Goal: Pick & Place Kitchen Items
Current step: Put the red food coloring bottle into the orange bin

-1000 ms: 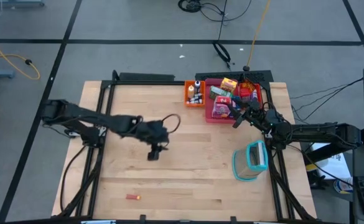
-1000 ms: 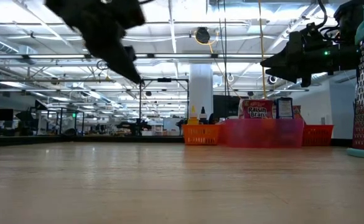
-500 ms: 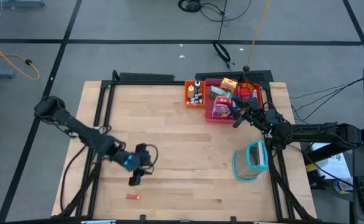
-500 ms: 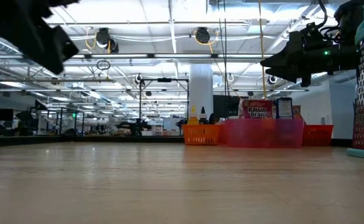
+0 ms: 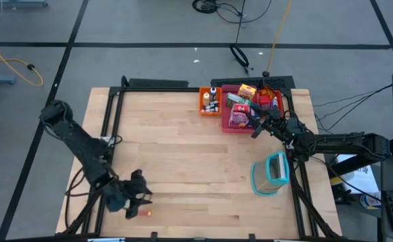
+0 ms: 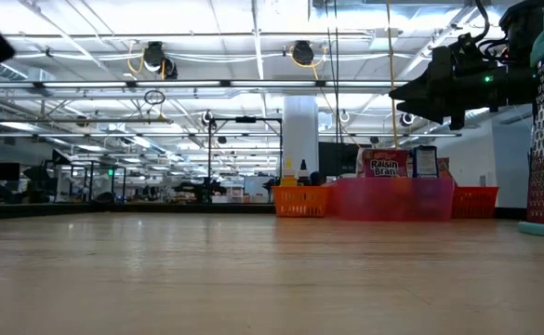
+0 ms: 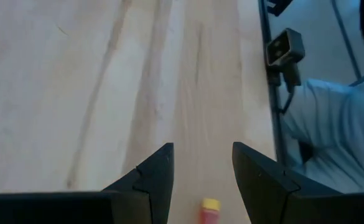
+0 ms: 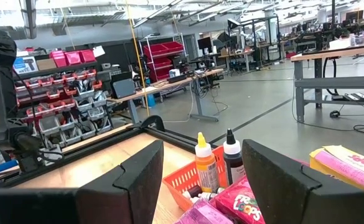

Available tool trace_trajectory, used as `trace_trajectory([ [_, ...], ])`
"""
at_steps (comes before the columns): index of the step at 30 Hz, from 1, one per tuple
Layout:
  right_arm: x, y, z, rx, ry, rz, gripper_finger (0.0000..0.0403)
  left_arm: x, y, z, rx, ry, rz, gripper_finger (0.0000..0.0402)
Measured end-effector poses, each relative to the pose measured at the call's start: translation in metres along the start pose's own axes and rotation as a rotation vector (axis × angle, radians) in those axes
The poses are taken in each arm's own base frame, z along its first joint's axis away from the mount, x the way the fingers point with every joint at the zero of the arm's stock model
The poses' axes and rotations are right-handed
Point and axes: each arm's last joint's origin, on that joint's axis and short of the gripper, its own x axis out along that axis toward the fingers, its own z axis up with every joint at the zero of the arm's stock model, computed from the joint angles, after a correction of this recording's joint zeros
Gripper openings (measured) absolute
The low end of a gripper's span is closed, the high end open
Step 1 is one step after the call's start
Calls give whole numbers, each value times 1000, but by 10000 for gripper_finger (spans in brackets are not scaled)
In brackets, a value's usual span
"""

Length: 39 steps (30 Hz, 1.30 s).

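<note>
A small red and yellow toy item (image 5: 143, 213) lies alone on the wood near the table's near edge. In the left wrist view the item (image 7: 210, 210) shows just ahead of my fingers. My left gripper (image 5: 140, 200) (image 7: 202, 152) hovers open right beside it, touching nothing. The other kitchen items sit in trays at the far right: small bottles (image 8: 214, 163) in the orange tray (image 5: 208, 101) and printed cartons in the pink tray (image 5: 238, 113). My right gripper (image 5: 254, 130) (image 8: 201, 149) waits open above the pink tray's near side.
A teal-rimmed metal mesh container (image 5: 271, 173) stands near the table's right edge. A red tray (image 5: 270, 101) sits beside the pink one. A black frame rail (image 7: 267, 93) runs along the table's edge close to my left gripper. Bare wood covers the table's middle.
My left arm has swung from the table's middle toward the near left corner and come in beside the small red and yellow item. It has left the low view almost entirely. The right arm has kept still.
</note>
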Motion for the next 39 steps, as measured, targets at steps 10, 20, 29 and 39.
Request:
trace_trajectory([
  [10,0,0,0,0,1,0,210,7,-21,-39,-115,11,6,163],
  [20,0,0,0,0,1,0,210,25,-33,-68,-230,51,2,163],
  [29,0,0,0,0,1,0,210,41,-34,-91,-252,166,25,163],
  [39,0,0,0,0,2,0,210,49,-29,-100,-212,197,79,163],
])
